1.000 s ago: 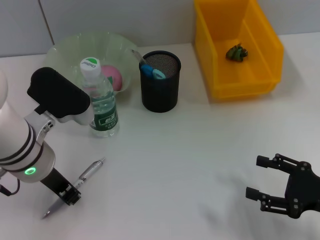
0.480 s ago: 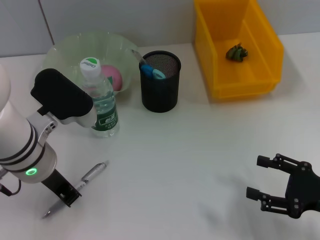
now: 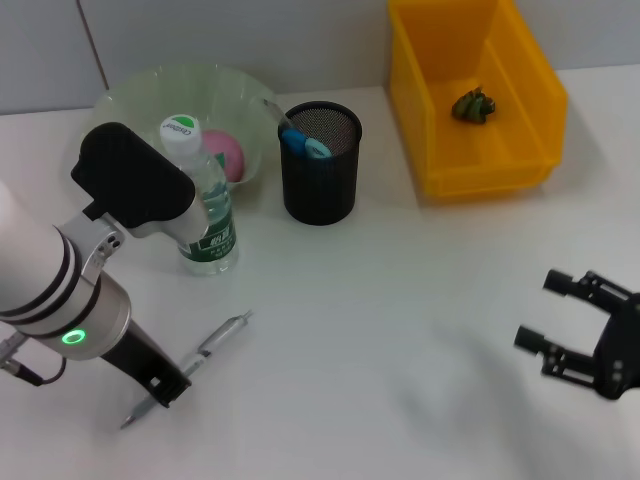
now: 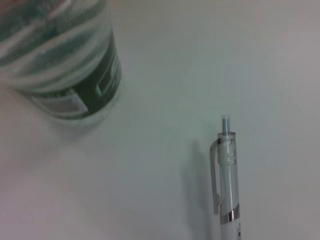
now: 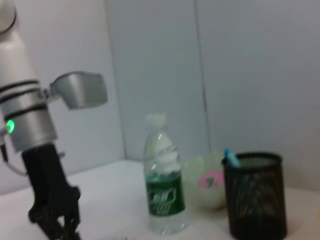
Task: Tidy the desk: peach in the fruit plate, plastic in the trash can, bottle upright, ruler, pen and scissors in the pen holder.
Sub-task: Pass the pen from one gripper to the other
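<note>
The step in hand looks like the pen job. The left claw [image 3: 168, 385] is down low at the near left part of the table [image 3: 400, 330], and its tips are clamped on the pen [image 3: 190, 365]. The pen is slanted, with its point sticking out toward the robot and its clicker end pointing up and away toward the middle of the table. In the left wrist view the pen [image 4: 227, 187] shows a clear body, a clip on its side, a silver ring and a small button on top. A soft shadow sits beside it on the white top, so I cannot tell if it is lifted or touching. The next move, I think, is to raise the pen, carry it past the bottle [image 3: 200, 205] without bumping it, and drop it into the pen holder [image 3: 320, 162], the black mesh cup. The blue handles of the scissors [image 3: 305, 145] poke out of the cup, so the pen needs to go into the free part. The bottle stands upright just in front of the fruit plate [image 3: 130, 100], and the pink peach [image 3: 225, 155] sits in that plate. A small green scrap of plastic [image 3: 473, 105] lies in the yellow trash can [image 3: 480, 170]. The right claw [image 3: 570, 325] hangs over the near right part of the table with its fingers apart and nothing in them.
</note>
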Controlling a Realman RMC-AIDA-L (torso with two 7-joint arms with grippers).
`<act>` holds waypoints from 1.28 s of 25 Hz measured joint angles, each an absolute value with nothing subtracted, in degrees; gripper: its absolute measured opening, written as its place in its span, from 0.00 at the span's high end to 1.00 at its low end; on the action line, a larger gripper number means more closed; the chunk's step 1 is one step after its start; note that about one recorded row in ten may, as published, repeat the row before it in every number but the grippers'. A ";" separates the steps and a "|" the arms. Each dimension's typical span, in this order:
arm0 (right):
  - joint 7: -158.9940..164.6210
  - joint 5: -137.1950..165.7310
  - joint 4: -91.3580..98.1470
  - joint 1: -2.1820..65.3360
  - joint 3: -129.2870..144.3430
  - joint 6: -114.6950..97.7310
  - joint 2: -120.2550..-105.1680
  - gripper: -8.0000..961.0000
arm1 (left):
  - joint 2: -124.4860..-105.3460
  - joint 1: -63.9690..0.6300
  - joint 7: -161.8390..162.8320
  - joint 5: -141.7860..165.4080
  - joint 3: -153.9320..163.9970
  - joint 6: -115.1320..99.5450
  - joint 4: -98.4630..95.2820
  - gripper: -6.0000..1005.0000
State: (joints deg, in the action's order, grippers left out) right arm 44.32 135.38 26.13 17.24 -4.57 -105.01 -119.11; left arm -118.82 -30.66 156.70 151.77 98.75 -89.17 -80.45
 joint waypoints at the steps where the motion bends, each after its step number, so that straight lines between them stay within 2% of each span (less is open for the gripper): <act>1: 44.32 133.69 25.83 16.81 -4.59 -105.34 -119.11 0.21 | -118.82 -30.51 156.42 151.23 98.59 -89.00 -80.90 0.85; 7: 45.88 120.33 21.78 13.37 -4.76 -107.82 -118.96 0.22 | -118.78 -29.15 153.02 145.82 97.36 -86.36 -84.21 0.85; 12: 47.93 118.90 21.17 13.11 -5.37 -113.31 -119.09 0.23 | -118.74 -26.53 146.69 136.73 95.83 -80.40 -87.79 0.85; 23: 52.45 117.97 11.45 14.74 -6.15 -116.58 -119.11 0.24 | -118.79 -20.03 135.51 127.39 100.71 -62.74 -88.03 0.85; 32: 52.61 117.87 4.06 16.90 -6.37 -107.38 -119.29 0.25 | -118.77 -16.48 128.15 121.60 109.11 -47.72 -86.13 0.83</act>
